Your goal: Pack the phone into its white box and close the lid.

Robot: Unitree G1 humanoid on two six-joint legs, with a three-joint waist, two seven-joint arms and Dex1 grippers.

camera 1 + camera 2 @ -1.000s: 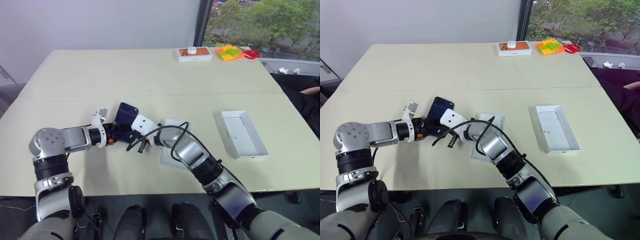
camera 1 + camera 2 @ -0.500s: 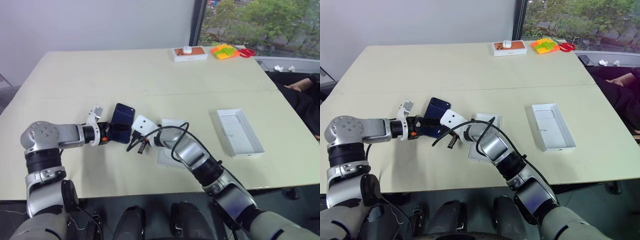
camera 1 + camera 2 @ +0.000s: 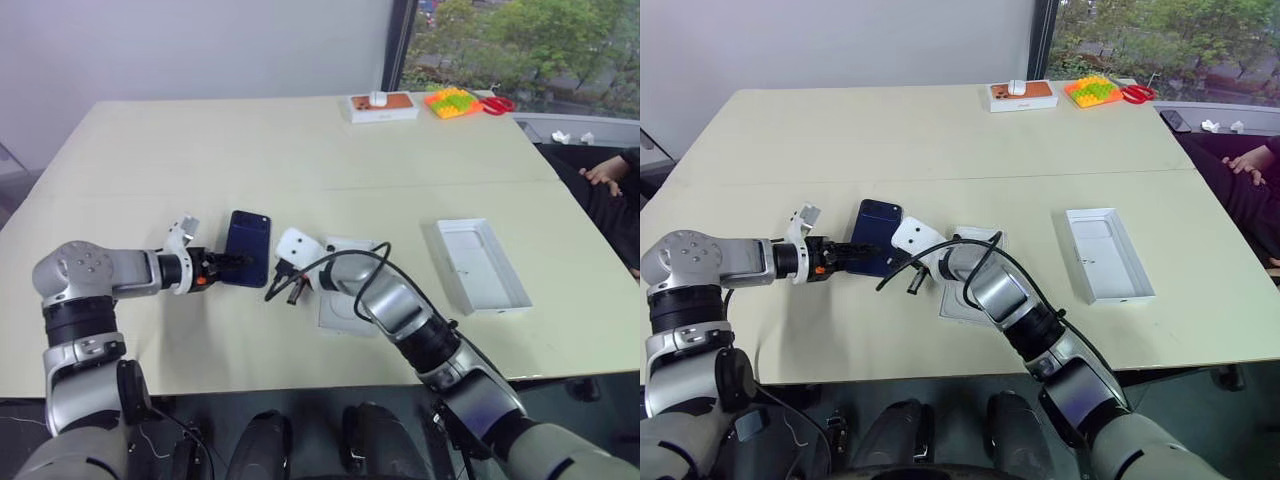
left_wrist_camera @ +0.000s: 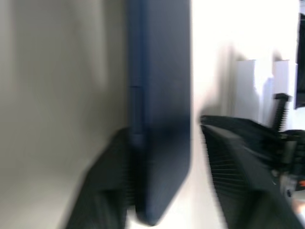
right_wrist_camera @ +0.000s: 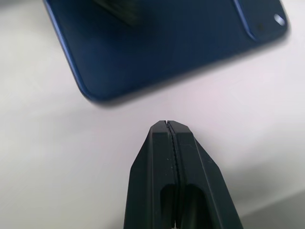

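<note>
Phone (image 3: 247,248), dark blue, left of centre in the head views, lying about flat, back up, not yet held by the closing left gripper (image 3: 232,264), whose fingers stand either side of its near end; in the left wrist view one finger presses its edge and the other (image 4: 238,143) sits a sliver off, so the grasp looks not yet firm. Right gripper (image 5: 170,125), jaws pressed together and empty, points at the phone from just beside it. A white insert (image 3: 345,300) lies at centre under the right arm; an open white box (image 3: 480,265) lies at right centre, well apart from the phone. To do this step well, the left fingers should probably seat fully on both faces before any carry, and the phone be kept level and lowered squarely into the box.
</note>
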